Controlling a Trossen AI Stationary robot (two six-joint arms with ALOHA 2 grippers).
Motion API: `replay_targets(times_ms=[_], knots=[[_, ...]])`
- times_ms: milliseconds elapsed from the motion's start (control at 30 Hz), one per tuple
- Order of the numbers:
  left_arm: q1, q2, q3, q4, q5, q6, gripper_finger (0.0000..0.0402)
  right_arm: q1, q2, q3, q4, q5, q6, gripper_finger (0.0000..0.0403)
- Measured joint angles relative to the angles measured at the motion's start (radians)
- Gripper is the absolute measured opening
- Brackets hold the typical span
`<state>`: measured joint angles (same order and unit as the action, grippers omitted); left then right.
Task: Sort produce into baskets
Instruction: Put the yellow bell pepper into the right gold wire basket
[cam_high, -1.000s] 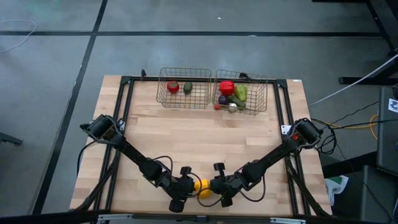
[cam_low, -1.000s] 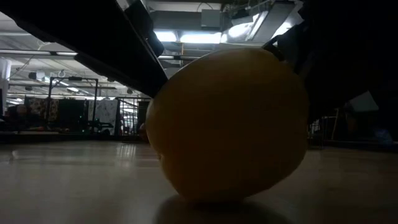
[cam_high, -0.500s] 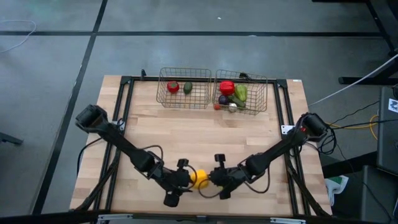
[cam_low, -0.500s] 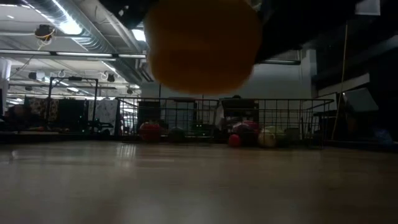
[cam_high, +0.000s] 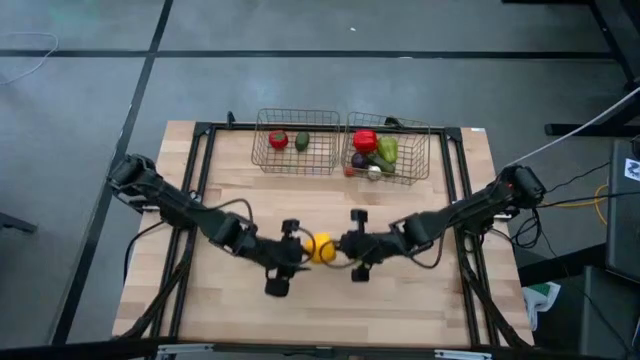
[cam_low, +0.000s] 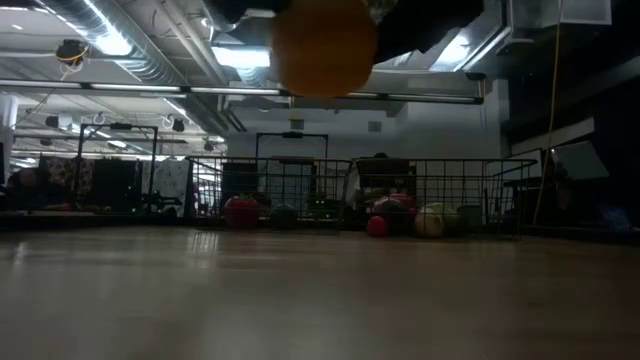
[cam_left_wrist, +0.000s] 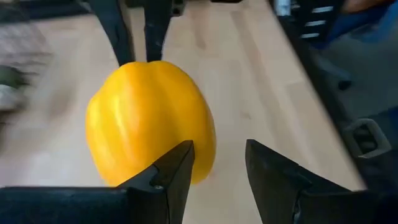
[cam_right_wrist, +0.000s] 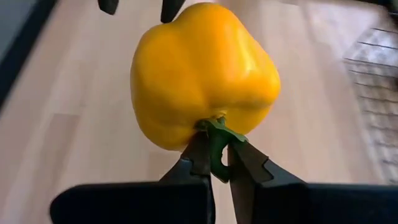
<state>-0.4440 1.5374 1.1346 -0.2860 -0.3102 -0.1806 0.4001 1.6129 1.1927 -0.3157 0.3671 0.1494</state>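
Observation:
A yellow pepper (cam_high: 320, 247) hangs above the middle of the table between my two grippers; it also shows in the low view (cam_low: 323, 45), clear of the tabletop. My right gripper (cam_high: 343, 246) is shut on the pepper's green stem. My left gripper (cam_high: 297, 250) is open at the pepper's opposite end (cam_left_wrist: 149, 124), its fingers (cam_left_wrist: 177, 171) just short of or against it. At the far edge stand two wire baskets. The left basket (cam_high: 262, 150) holds a red tomato (cam_high: 278, 140) and a green piece (cam_high: 302, 141). The right basket (cam_high: 425, 150) holds a red pepper (cam_high: 365, 141), green pieces (cam_high: 387, 150) and a purple ball (cam_high: 358, 160). My right gripper (cam_right_wrist: 216, 142) pinches the pepper's green stem (cam_right_wrist: 219, 132) between its two fingertips, coming slanted down from the table's right side. The pepper is lifted clear of the table and sticks out sideways from the fingers, stem toward the gripper. My left gripper: I cannot tell whether it touches the pepper.
A black frame (cam_high: 205, 160) runs around the tabletop's left, far and right sides. Bare wood (cam_high: 320, 210) lies between the grippers and the baskets, and more along the near edge (cam_high: 320, 320). A small white bit (cam_high: 374, 171) and an orange bit (cam_high: 349, 171) lie at the right basket's front.
Both grippers have gone up and toward the table's far edge together. The yellow pepper, which stood on the table near the near edge, is lifted clear and has travelled with them toward the baskets.

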Motion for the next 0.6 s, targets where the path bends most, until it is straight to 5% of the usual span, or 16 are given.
replay_targets(times_ms=[600], knots=[[0.523, -0.058, 0.0, 0.095, 0.033, 0.458, 0.0148, -0.379, -0.186, 0.0, -0.204, 0.033, -0.08, 0.002]])
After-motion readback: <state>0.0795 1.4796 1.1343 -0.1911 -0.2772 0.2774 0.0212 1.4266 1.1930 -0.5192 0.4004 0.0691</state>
